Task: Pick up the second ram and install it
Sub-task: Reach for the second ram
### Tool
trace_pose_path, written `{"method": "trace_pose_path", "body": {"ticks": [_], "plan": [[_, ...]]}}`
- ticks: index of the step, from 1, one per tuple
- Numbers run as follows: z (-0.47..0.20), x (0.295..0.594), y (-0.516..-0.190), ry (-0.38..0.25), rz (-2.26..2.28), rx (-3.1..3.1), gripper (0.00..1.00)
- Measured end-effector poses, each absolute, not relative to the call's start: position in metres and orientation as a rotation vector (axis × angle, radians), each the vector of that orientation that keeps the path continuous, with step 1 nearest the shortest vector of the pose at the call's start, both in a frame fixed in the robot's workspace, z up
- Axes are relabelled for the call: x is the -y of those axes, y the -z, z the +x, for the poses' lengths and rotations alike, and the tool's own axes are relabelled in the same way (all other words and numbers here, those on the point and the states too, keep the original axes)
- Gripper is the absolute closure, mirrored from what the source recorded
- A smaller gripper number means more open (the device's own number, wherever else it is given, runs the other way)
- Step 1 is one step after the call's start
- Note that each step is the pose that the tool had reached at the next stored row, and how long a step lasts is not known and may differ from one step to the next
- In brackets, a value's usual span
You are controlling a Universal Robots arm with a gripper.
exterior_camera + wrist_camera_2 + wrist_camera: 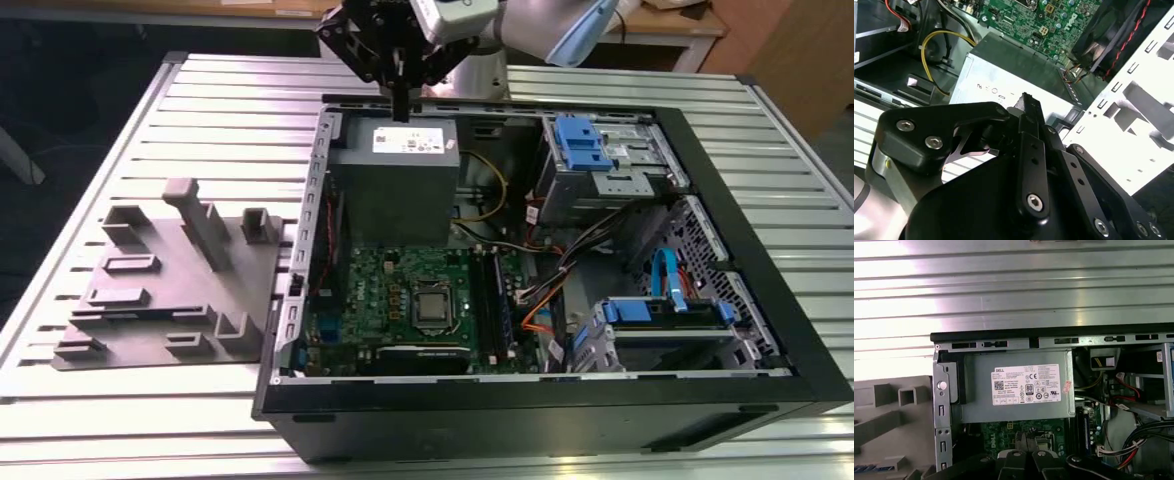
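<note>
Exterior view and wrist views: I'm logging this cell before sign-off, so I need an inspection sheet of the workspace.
Surface: ribbed silver metal table, bearing an open black computer case.
Job's things: slim dark memory stick, seemingly pinched at the claw's tips; green motherboard exposed.
Clutter: grey plastic tray with upright posts, on the exterior view's left of the case.
Grippers: black claw shut, above the grey power supply box.
Cables: yellow cable loop and blue flat lead inside the case.
Surroundings: brown wooden furniture behind the table.
</note>
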State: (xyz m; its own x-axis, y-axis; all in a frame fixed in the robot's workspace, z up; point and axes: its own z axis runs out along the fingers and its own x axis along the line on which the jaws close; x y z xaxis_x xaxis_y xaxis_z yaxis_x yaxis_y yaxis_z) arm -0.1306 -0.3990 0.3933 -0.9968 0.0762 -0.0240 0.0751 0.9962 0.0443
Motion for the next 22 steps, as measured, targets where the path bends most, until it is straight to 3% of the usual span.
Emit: {"method": "trace_pose_path", "body": {"ticks": [22], "plan": [[-0.164,0.399,-0.393,-0.068,0.118,-3.113,0.93]]}}
